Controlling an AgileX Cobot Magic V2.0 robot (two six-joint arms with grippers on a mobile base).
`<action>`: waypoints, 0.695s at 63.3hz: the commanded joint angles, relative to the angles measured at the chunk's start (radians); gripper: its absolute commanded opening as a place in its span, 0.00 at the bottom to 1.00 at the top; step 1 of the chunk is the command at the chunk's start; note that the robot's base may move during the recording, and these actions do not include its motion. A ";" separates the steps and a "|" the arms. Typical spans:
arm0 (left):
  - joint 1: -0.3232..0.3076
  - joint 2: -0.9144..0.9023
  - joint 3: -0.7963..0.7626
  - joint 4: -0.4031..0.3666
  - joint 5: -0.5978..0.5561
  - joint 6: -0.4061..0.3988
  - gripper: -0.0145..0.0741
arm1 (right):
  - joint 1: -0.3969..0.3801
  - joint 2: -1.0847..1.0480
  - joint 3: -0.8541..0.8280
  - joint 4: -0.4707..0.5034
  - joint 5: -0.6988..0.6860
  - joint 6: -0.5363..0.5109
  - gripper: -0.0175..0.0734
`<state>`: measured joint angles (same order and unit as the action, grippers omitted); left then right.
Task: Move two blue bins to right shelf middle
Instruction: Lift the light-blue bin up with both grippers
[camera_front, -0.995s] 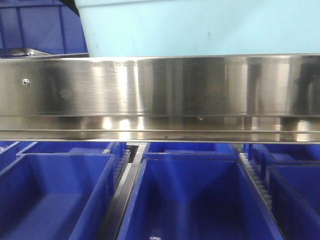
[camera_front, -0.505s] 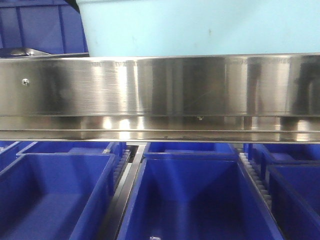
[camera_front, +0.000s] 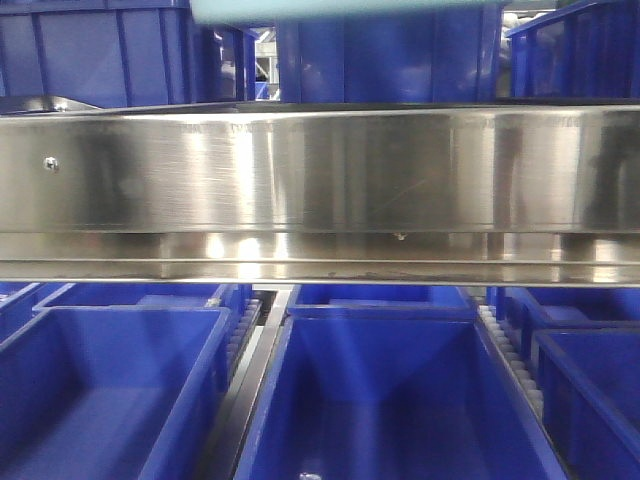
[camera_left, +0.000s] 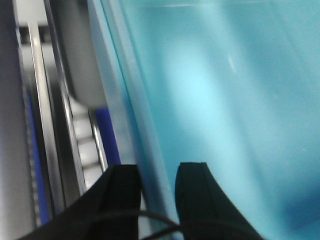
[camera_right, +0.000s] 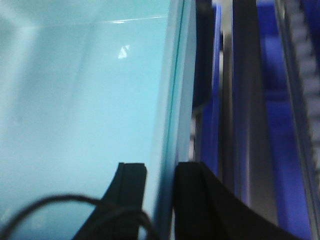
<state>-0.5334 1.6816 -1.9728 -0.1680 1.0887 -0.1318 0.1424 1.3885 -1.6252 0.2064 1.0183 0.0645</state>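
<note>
Dark blue bins (camera_front: 380, 400) sit in rows under the right shelf (camera_front: 320, 170), whose brushed steel front rail runs straight across the front view. More of them stand behind it, higher up. The pale blue bin (camera_front: 340, 8) is in the air above that rail, with only a strip of it showing at the very top of the picture. It hangs between the two arms, its long axis seemingly parallel to the rail.

The left arm's fingers (camera_left: 122, 190) straddle its left wall, one inside and one outside, pinching the rim, and the bin's pale inside lies to their right. The right arm's fingers (camera_right: 195, 195) pinch the opposite wall the same way, with the bin to their left. Neither arm is nearer, since they share the load. I'd say any move onto the shelf must keep both ends level going over the rail.

The front view gives the bin's height against the rail but shows no fingers. The wrist views give the grip, with only blurred steel and dark blue beside it.
</note>
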 joint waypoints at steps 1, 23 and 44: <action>-0.019 -0.019 -0.080 -0.169 -0.062 0.025 0.04 | 0.009 -0.022 -0.037 0.091 -0.153 0.003 0.02; -0.019 -0.019 -0.152 -0.160 -0.074 0.025 0.04 | 0.009 -0.062 -0.037 0.091 -0.283 -0.006 0.02; -0.019 -0.019 -0.152 -0.160 -0.084 0.025 0.04 | 0.009 -0.062 -0.037 0.091 -0.285 -0.006 0.02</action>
<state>-0.5277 1.6816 -2.1017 -0.1682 1.0542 -0.1300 0.1424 1.3401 -1.6433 0.2106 0.8686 0.0540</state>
